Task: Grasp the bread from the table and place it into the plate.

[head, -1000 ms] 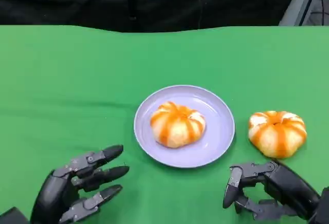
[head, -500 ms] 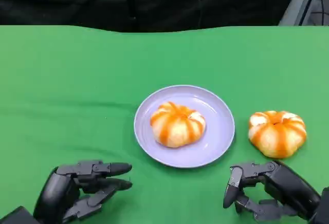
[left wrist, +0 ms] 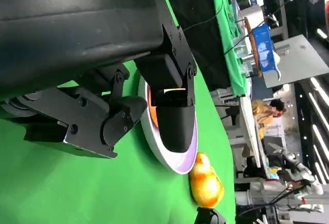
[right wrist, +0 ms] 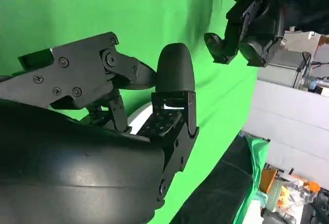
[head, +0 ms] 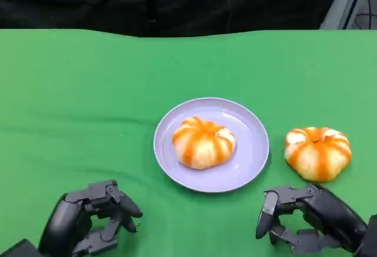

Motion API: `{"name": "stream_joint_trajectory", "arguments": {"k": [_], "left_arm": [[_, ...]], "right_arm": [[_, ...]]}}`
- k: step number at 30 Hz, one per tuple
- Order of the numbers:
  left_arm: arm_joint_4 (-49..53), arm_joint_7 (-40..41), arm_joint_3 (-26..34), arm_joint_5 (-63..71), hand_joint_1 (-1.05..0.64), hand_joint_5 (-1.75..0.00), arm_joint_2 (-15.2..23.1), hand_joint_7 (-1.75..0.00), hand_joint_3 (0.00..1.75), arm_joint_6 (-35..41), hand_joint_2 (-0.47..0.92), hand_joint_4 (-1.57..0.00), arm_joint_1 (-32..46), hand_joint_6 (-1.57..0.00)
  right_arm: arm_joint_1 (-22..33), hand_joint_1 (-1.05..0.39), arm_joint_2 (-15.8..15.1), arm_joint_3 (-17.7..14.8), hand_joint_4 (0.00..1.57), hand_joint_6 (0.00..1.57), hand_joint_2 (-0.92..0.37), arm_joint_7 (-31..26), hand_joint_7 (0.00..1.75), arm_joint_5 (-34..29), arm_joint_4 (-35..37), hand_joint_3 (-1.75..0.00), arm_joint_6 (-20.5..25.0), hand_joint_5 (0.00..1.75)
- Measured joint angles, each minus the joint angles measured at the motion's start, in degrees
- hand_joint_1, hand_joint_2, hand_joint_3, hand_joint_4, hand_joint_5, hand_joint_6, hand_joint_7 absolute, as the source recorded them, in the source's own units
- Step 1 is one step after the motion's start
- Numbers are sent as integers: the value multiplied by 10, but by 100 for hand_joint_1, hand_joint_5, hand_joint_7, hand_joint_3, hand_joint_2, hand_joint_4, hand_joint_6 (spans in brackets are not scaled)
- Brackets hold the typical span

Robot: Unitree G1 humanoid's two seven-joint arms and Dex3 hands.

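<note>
A round bun with orange stripes [head: 203, 143] lies in the middle of the lilac plate [head: 250, 151] at the table's centre. A second striped bun [head: 318, 153] sits on the green cloth just right of the plate, also seen in the left wrist view [left wrist: 205, 188] beyond the plate's rim [left wrist: 177, 166]. My left hand [head: 89, 223] rests low at the front left, fingers curled in with nothing in them. My right hand [head: 311, 217] sits at the front right, just in front of the second bun, fingers bent inward and empty, not touching it.
The green cloth [head: 88, 92] stretches wide and bare to the left and behind the plate. A dark backdrop runs along the far edge. In the right wrist view, my left hand [right wrist: 252, 23] shows across the cloth.
My left hand's fingers, stretched out toward the plate a second ago, have curled in toward the palm. The right hand, plate and both buns have not moved.
</note>
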Motion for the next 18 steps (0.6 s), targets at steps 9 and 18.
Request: {"name": "stream_joint_trajectory", "arguments": {"k": [9,18], "left_arm": [[0,-2,-9,-1,1,-156,0,-123,100,-8,62,-80,0,-88],[-6,-1,-12,0,2,-156,0,-124,105,-8,58,-80,3,-88]], "right_arm": [[0,-8,0,0,74,80,-77,0,113,0,0,-75,0,162],[0,-8,0,0,74,81,-76,-4,113,0,-1,-75,0,163]]}}
